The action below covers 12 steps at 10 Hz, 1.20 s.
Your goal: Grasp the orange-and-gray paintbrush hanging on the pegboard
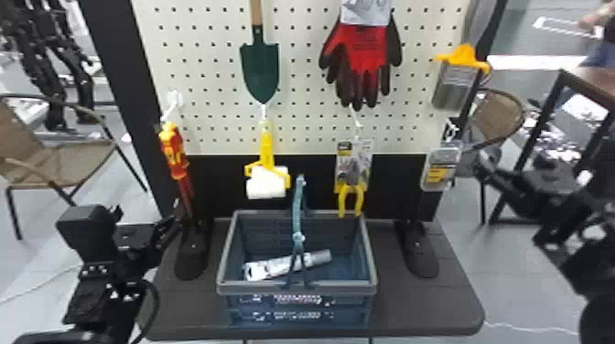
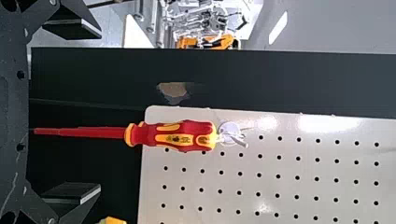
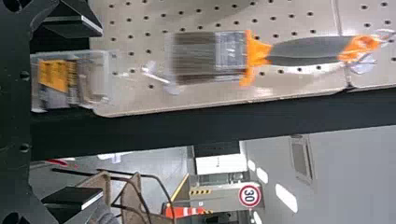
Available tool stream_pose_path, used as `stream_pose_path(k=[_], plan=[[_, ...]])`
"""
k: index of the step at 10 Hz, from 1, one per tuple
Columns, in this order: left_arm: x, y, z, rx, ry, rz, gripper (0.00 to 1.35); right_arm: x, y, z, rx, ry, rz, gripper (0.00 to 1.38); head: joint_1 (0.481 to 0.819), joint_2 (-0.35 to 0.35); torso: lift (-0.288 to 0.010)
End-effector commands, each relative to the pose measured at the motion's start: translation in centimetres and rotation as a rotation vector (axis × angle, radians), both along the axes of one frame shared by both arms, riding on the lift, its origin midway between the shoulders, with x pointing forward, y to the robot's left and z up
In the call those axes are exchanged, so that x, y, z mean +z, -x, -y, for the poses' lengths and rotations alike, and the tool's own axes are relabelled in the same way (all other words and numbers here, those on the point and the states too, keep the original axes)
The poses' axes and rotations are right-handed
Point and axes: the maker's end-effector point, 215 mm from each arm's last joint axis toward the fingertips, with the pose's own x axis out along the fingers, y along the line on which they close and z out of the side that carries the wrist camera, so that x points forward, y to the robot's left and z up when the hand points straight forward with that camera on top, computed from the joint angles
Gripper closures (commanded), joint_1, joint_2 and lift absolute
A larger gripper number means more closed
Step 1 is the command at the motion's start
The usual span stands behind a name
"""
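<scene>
1. Head view: the cream perforated pegboard (image 1: 210, 82) stands in a black frame above the dark grey table (image 1: 425, 311), with the frame's feet on the tabletop
2. A blue-and-grey plastic basket (image 1: 296, 289) sits on the table in front of the board; a silver-and-white tubular item (image 1: 274, 267) lies inside it
3. The black left gripper (image 1: 146, 219) is left of the basket; its jaws are wide apart and empty, facing a hanging screwdriver in the left wrist view
4. The black right gripper (image 1: 512, 196) is at the right, blurred; its jaws are also spread and empty
5. Red-and-black gloves (image 1: 364, 50) hang at the upper right of the board, and a dark green trowel with a wooden handle (image 1: 260, 68) hangs left of them
6. The orange-and-gray paintbrush (image 3: 303, 50) hangs from a hook near the board's right edge, handle up and bristles down
7. Lower down hang a yellow-framed white paint roller (image 1: 267, 183), the red-and-yellow screwdriver (image 1: 174, 151) on the left and yellow-handled pliers on a card (image 1: 352, 174)
8. A clear pack with a yellow label (image 1: 441, 169) hangs below the brush
</scene>
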Motion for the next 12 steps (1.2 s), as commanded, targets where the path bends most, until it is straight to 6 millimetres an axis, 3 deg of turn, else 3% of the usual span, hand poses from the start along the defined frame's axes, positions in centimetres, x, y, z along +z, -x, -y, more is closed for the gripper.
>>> stream_pose_path(k=[1, 5, 8, 12], plan=[[-0.1, 0.0, -0.1, 0.001, 0.000, -0.003, 0.15, 3.4, -0.3, 1.6, -0.011, 0.005, 0.036, 0.09, 0.549, 0.000, -0.100], [-0.2, -0.2, 0.2, -0.002, 0.004, -0.007, 0.15, 9.7, -1.6, 3.2, 0.049, 0.026, 0.089, 0.08, 0.549, 0.000, -0.100], [-0.2, -0.4, 0.5, -0.006, 0.001, -0.011, 0.15, 12.6, -2.7, 1.4, 0.202, -0.061, 0.118, 0.07, 0.549, 0.000, -0.100], [-0.6, -0.4, 0.5, -0.007, 0.007, -0.018, 0.15, 15.8, -4.0, -1.8, 0.354, -0.041, 0.140, 0.06, 0.549, 0.000, -0.100]])
